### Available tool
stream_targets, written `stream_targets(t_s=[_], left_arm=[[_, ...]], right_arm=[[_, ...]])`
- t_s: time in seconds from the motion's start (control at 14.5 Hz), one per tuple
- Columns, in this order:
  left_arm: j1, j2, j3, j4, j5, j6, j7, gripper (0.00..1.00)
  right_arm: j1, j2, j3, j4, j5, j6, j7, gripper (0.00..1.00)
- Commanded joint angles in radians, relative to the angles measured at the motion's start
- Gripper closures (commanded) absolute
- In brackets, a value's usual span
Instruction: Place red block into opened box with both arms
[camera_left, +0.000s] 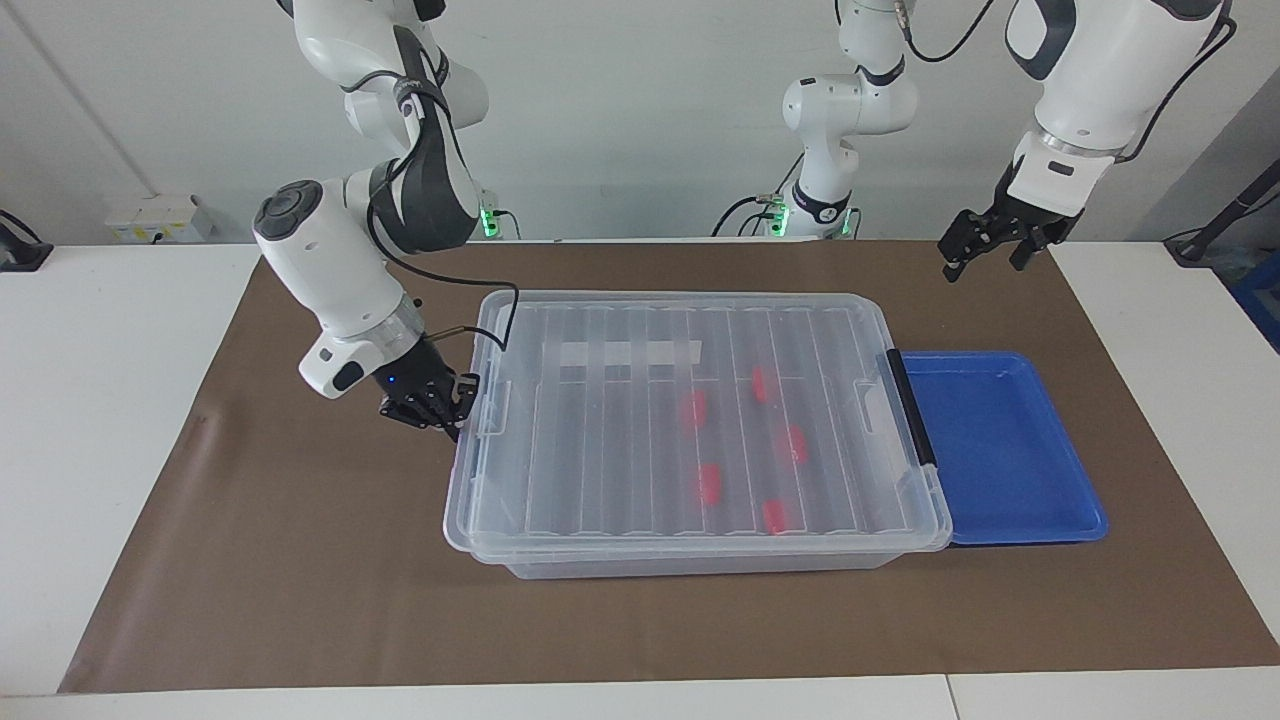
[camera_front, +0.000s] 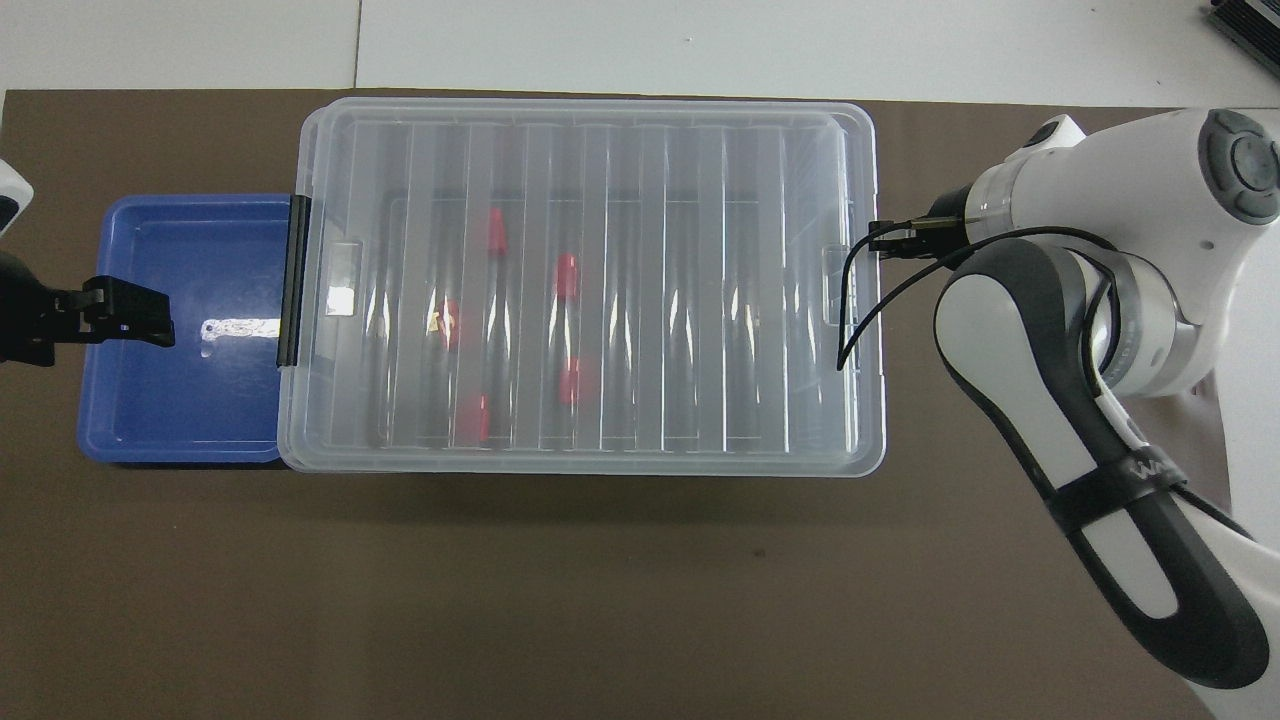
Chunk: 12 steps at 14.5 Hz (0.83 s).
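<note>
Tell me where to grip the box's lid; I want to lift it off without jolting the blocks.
Judging from its shape, take the lid by its overhanging rim tab at the right arm's end, coming in sideways from that end: the lip juts past the box wall and gives a thin edge to pinch. The shut right pincer is already there. The other end carries the black latch.

Clear box (camera_front: 580, 450) with ribbed lid (camera_front: 640, 120) on, red blocks (camera_front: 567, 275) inside; blue tray (camera_front: 150, 440) touching its latch end; left gripper (camera_front: 140, 312) over tray.
</note>
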Motion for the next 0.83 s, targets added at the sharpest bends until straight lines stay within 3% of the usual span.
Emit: stream_targets(t_s=[0.0, 0.34, 0.41, 0.48, 0.55, 0.76], left_arm=[[-0.004, -0.004, 0.006, 0.003, -0.015, -0.001, 0.011, 0.00], [-0.004, -0.004, 0.006, 0.001, -0.015, 0.005, 0.011, 0.00], [-0.004, -0.004, 0.006, 0.001, -0.015, 0.005, 0.011, 0.00], [-0.004, -0.004, 0.006, 0.001, -0.015, 0.005, 0.011, 0.00], [-0.004, -0.004, 0.006, 0.000, -0.015, 0.005, 0.011, 0.00], [-0.004, -0.004, 0.006, 0.001, -0.015, 0.005, 0.011, 0.00]], right_arm=[[0.003, -0.016, 0.000, -0.017, 0.054, -0.006, -0.001, 1.00], [-0.009, -0.013, -0.007, 0.001, -0.029, -0.038, -0.008, 1.00], [-0.010, -0.016, -0.010, 0.009, -0.104, -0.053, -0.003, 0.72], [-0.010, -0.030, -0.015, 0.013, -0.169, -0.065, 0.008, 0.23], [-0.016, -0.045, -0.017, 0.013, -0.209, -0.077, 0.020, 0.00], [-0.041, -0.108, -0.018, 0.018, -0.329, -0.156, 0.125, 0.00]])
